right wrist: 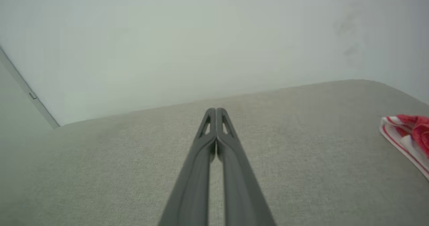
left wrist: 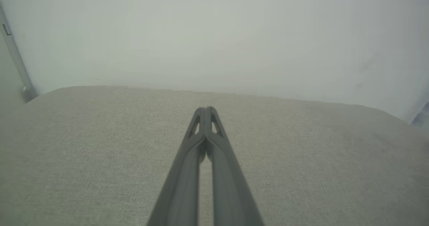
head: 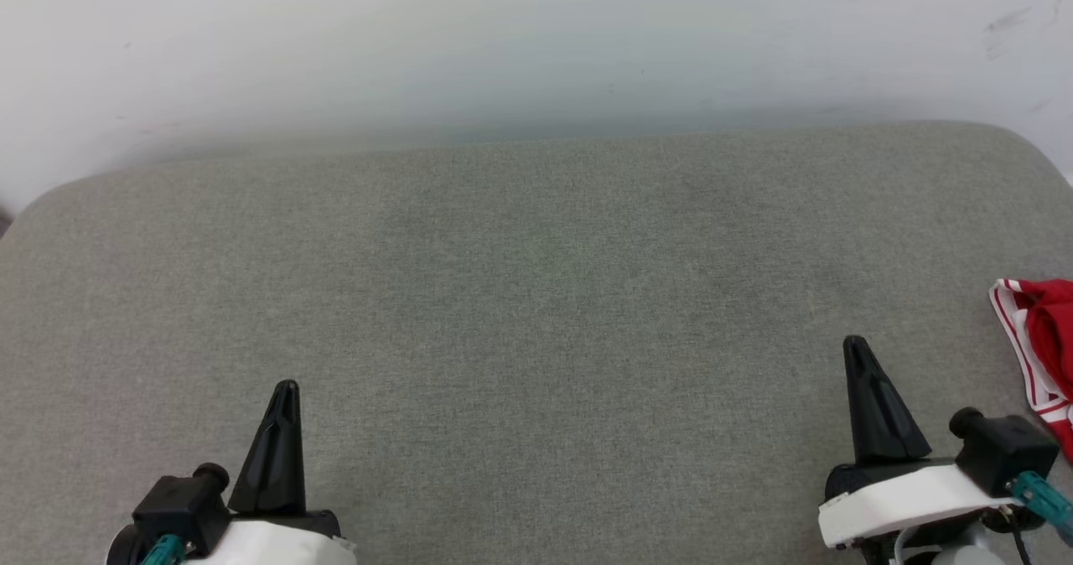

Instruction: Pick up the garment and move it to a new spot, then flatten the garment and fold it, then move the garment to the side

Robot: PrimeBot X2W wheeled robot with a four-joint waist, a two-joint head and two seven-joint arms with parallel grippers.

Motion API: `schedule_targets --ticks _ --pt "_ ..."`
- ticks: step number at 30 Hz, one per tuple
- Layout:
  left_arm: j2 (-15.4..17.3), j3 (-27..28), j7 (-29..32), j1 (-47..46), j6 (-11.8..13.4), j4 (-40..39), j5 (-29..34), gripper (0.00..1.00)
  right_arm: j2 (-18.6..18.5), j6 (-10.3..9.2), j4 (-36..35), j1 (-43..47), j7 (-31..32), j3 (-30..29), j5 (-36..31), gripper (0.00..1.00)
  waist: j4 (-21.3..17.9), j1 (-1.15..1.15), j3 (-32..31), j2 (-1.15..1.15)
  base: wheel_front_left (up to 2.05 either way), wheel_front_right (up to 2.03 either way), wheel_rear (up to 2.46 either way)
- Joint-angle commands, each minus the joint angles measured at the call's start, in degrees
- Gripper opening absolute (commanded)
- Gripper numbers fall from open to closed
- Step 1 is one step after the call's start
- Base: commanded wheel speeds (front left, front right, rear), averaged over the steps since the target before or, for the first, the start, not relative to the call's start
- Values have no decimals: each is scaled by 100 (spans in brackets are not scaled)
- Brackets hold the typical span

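Note:
The garment (head: 1044, 347) is a red cloth with white and red-white striped trim, bunched at the far right edge of the grey cushioned surface (head: 536, 280); most of it is cut off by the picture's edge. In the right wrist view the garment (right wrist: 407, 135) lies off to the right. My right gripper (head: 857, 345) is shut and empty, hovering left of the garment and apart from it; its tips (right wrist: 216, 110) meet. At the lower left my left gripper (head: 287, 386) is also shut on nothing, tips together (left wrist: 205, 108).
A pale wall (head: 536, 37) rises behind the surface's far edge. The surface has rounded far corners (head: 1018, 142). A grey strip (left wrist: 15, 61) runs down the wall at the left.

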Motion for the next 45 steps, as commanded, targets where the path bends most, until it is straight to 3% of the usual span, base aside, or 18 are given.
schedule_targets --ticks 1,21,45 --pt "27 21 57 -112 -5 -25 -335 0 -35 0 -61 -97 59 -15 348 0 2 0 -4 0 0 0 0" --pt "77 51 523 -403 -34 391 -2462 0 -116 -1 106 -205 490 -110 2437 0 22 0 -44 0 0 0 0" --pt "97 105 985 -646 -57 746 -4434 0 -150 -1 250 -285 937 -249 4356 0 45 0 -93 0 0 0 0"
